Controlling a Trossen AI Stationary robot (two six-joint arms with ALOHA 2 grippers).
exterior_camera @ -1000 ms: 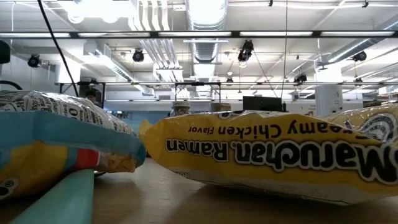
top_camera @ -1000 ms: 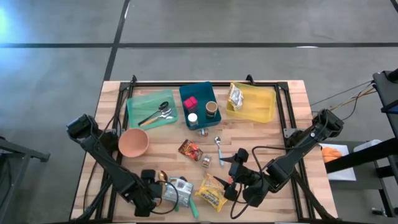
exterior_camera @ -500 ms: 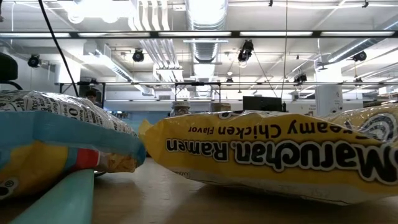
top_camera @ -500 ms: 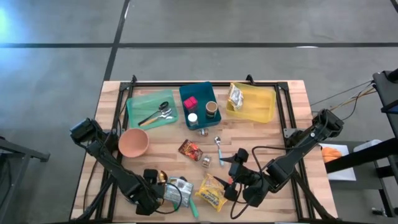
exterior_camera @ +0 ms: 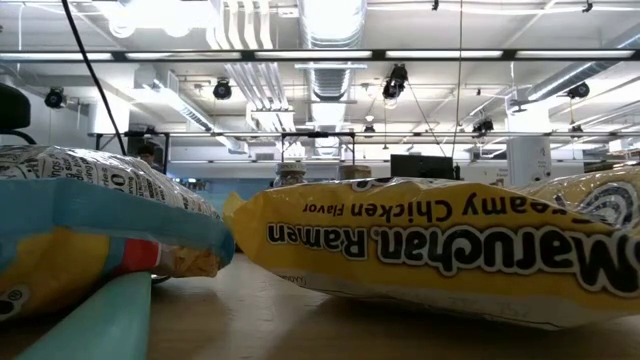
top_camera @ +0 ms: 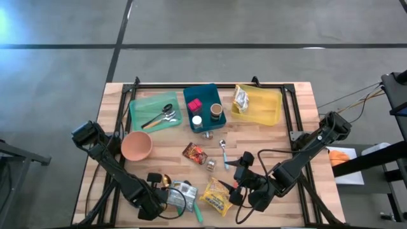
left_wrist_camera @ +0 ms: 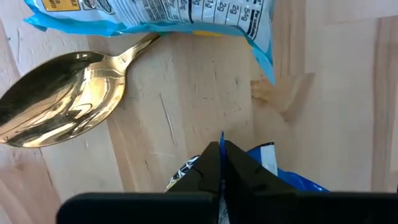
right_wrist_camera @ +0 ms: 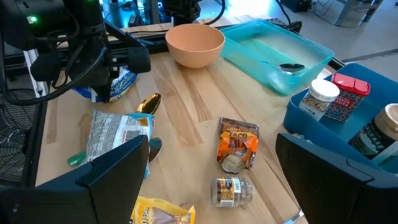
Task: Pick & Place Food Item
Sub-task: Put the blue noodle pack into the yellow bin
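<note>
My left gripper (left_wrist_camera: 221,148) stands at the table's near left, pointing down and shut on a blue and white snack packet (left_wrist_camera: 277,177), which lies flat under it (right_wrist_camera: 122,84). A gold spoon (left_wrist_camera: 62,99) and a silver packet with a blue edge (top_camera: 181,194) lie beside it. A yellow ramen packet (top_camera: 217,196) lies near the front edge. My right gripper (top_camera: 240,175) hangs open above the table's middle, over nothing; a taco packet (right_wrist_camera: 238,144) and a small can (right_wrist_camera: 231,190) lie ahead of it. My left gripper pinches a thin blue edge of the snack packet (left_wrist_camera: 221,138) between its two fingertips. The fingers come from above, pointing down. The rest of the packet lies on the table under the gripper, largely hidden by the fingers.
At the far side stand a green tray (top_camera: 143,105) with cutlery, a blue bin (top_camera: 205,94) with small containers and a yellow bin (top_camera: 267,111) with a packet. A pink bowl (top_camera: 137,145) sits left of centre. A teal utensil handle (top_camera: 197,213) lies at the front edge.
</note>
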